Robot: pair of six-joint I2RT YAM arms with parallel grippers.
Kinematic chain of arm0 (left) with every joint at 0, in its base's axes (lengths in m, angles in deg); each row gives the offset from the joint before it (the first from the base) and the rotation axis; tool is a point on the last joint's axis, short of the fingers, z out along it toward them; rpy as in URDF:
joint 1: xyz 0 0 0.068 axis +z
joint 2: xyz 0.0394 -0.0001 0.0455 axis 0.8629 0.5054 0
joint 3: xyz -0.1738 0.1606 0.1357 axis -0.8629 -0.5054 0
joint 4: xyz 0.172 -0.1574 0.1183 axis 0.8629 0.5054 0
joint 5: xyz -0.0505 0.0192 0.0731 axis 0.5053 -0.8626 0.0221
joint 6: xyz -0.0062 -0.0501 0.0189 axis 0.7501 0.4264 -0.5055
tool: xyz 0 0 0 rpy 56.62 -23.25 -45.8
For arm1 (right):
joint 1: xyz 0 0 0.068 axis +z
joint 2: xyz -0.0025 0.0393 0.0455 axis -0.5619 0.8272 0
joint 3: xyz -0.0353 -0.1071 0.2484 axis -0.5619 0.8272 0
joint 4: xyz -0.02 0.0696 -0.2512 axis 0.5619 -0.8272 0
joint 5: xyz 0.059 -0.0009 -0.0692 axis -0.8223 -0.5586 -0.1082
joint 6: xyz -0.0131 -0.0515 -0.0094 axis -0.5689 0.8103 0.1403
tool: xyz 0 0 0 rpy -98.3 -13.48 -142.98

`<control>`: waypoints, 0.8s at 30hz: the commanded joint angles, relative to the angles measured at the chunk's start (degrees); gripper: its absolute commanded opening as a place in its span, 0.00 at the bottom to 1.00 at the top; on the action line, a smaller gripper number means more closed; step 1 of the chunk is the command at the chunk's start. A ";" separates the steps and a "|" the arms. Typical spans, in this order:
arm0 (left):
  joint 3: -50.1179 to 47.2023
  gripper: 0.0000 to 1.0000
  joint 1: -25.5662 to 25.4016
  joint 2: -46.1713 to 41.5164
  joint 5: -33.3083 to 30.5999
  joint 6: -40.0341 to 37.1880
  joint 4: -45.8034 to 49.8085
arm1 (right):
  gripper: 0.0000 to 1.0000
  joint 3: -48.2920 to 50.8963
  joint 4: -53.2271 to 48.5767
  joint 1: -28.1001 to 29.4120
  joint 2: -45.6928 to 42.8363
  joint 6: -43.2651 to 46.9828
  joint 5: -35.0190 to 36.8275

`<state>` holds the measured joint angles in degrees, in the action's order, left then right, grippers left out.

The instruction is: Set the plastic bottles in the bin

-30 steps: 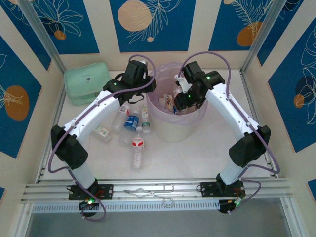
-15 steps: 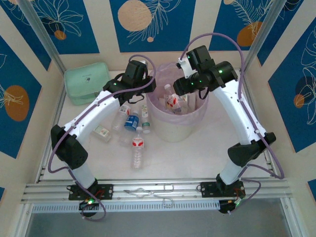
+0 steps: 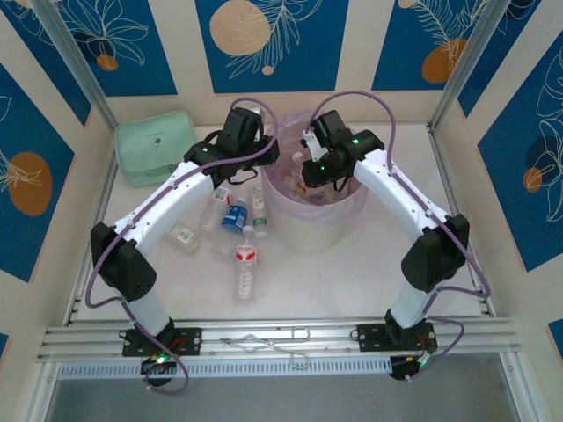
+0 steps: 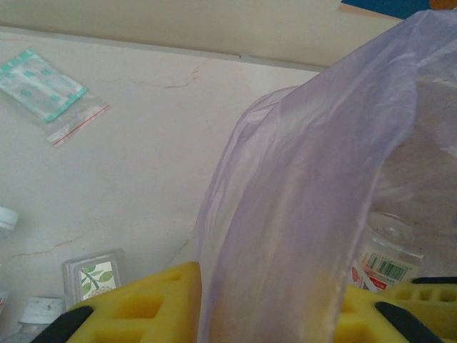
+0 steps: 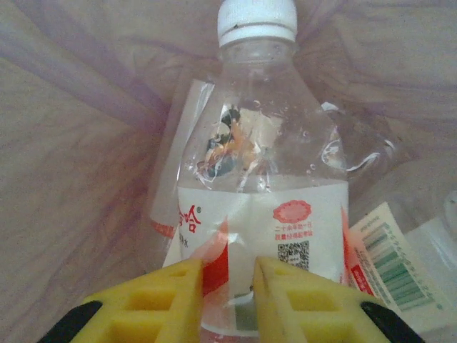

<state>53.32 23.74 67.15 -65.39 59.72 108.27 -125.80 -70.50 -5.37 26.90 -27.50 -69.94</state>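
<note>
My left pincer (image 4: 268,306) pinches the bag (image 4: 307,179), likely keeping the bin (image 3: 303,236) open. My right pincer (image 5: 227,293), partly open and empty, faces a bottle (image 5: 260,164) just ahead.

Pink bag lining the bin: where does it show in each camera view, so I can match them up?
Top external: the pink bag drapes over the rim of the white bin, upper centre.
Left wrist: the bag is a translucent sheet across the right half.
Right wrist: the bag is the wrinkled backdrop behind a red-labelled bottle.
Shared landmark: plastic bottles lying inside the bag.
</note>
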 commanded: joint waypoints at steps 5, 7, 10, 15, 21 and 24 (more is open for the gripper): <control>-5.72 0.30 -0.48 -1.83 2.35 -1.88 -5.63 | 0.25 5.00 3.82 -0.16 -6.39 -5.02 2.62; -6.52 0.30 -0.55 -2.34 2.23 -2.25 -5.86 | 0.29 3.29 2.97 -0.91 -9.70 -5.64 3.76; -5.52 0.30 -0.66 -2.47 1.42 -4.52 -4.74 | 0.49 1.26 1.43 -5.52 -14.32 -7.51 0.95; -6.15 0.33 -0.73 -4.12 1.69 -7.85 -5.34 | 0.95 2.80 3.87 -12.48 -20.03 -14.64 -5.39; -2.46 0.34 -1.83 -0.28 2.96 -8.00 -3.43 | 0.99 12.92 6.92 -17.96 -30.67 -28.55 -2.49; -2.25 0.35 -2.43 0.58 3.31 -7.95 -4.53 | 0.99 22.27 13.67 -18.26 -39.03 -30.22 -3.07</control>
<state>49.71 22.41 65.62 -63.49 53.44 102.57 -108.53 -62.17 -23.49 -6.60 -52.55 -72.37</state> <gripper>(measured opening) 0.346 0.990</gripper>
